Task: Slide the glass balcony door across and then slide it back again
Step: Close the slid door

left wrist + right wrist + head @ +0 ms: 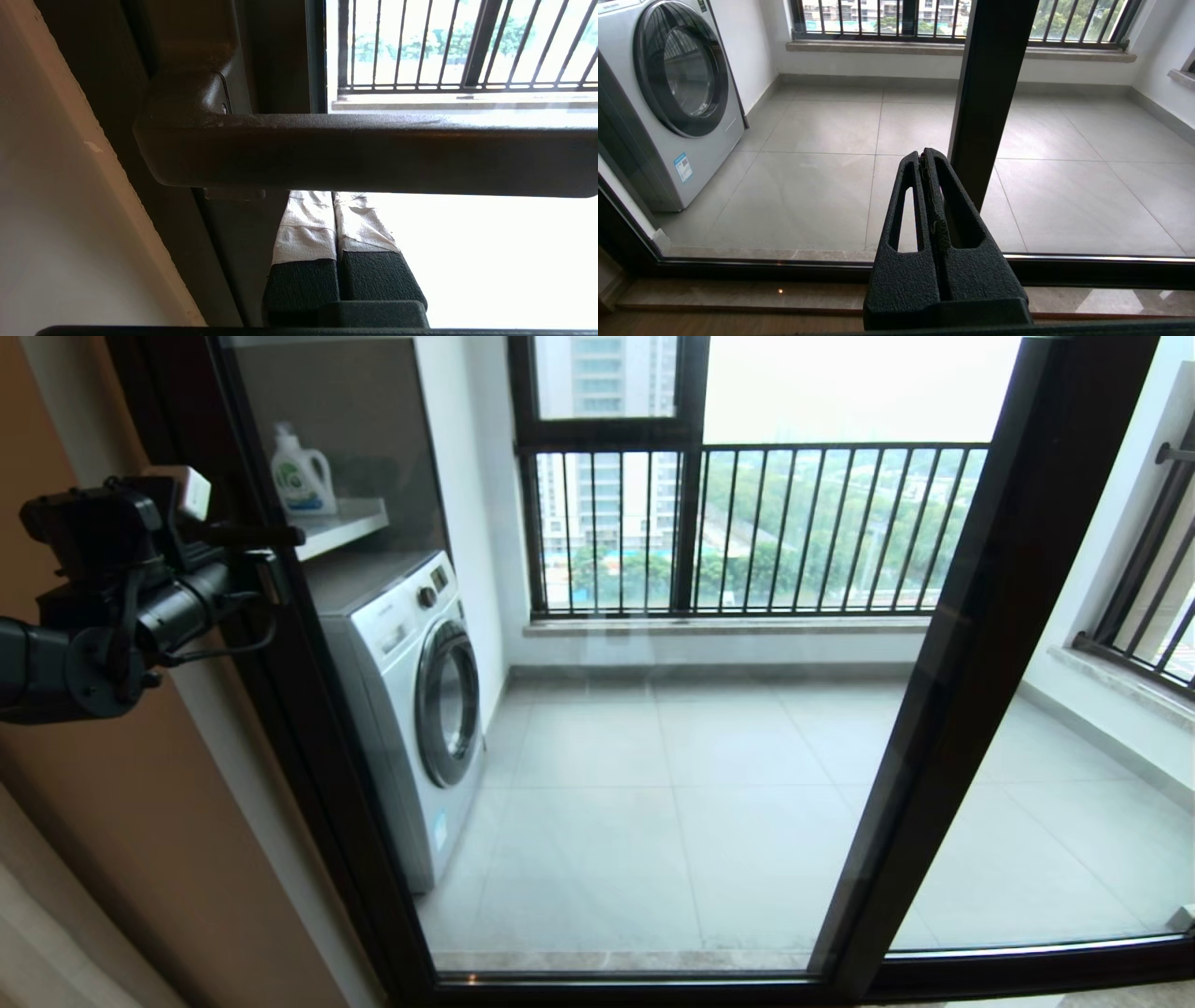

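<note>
The glass balcony door point(308, 709) is a clear pane in a black frame, with its left upright against the wall. Its black handle point(266, 535) sticks out from that upright. My left gripper point(193, 497) is raised at the handle. In the left wrist view the handle point(364, 154) crosses in front of the shut, white-taped fingers point(306, 224), hiding their tips; nothing lies between them. The right gripper point(924, 156) is shut on nothing, held low before the glass near a black middle upright point(994, 70). It is outside the head view.
A beige wall point(140, 821) stands left of the door. Behind the glass are a washing machine point(420, 691), a shelf with a detergent bottle point(301, 471), a tiled floor and a black-railed window point(747, 523). The middle upright point(980, 644) meets the bottom track point(653, 980).
</note>
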Available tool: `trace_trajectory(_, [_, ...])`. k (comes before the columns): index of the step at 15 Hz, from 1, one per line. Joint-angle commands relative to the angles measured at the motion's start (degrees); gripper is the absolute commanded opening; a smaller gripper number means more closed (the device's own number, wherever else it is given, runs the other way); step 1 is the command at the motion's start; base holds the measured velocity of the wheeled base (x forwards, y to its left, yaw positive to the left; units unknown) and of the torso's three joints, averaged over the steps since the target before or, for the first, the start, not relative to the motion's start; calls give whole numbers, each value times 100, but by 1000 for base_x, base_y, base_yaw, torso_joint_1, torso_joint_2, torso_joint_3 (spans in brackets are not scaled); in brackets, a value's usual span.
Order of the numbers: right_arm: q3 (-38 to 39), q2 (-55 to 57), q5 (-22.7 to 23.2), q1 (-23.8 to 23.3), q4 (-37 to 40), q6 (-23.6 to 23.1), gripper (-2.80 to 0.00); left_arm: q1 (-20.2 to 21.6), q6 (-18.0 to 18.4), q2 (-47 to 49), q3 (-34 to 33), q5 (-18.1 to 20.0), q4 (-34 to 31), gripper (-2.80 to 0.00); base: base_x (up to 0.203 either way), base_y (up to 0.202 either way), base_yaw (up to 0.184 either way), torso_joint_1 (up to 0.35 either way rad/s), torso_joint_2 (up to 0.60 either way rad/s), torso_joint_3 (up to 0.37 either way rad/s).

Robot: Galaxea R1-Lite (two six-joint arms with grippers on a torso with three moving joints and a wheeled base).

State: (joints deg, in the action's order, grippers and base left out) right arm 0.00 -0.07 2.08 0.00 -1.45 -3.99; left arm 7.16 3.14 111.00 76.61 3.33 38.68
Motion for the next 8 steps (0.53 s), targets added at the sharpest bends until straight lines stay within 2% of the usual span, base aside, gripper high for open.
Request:
trace_trajectory(1, [70,7,2,0,-4,-6,-280,-20,3,-79,105,1,-43,-280,0,0,0,0,0,0])
trace_trajectory(5, [70,7,2,0,-4,-6,-280,-33,3,-123,146,-7,-53,-280,0,0,0,0,0,0])
trace_trajectory(8, [70,7,2,0,-4,-6,-280,-31,-13,-403,-270,9,-47,-280,0,0,0,0,0,0])
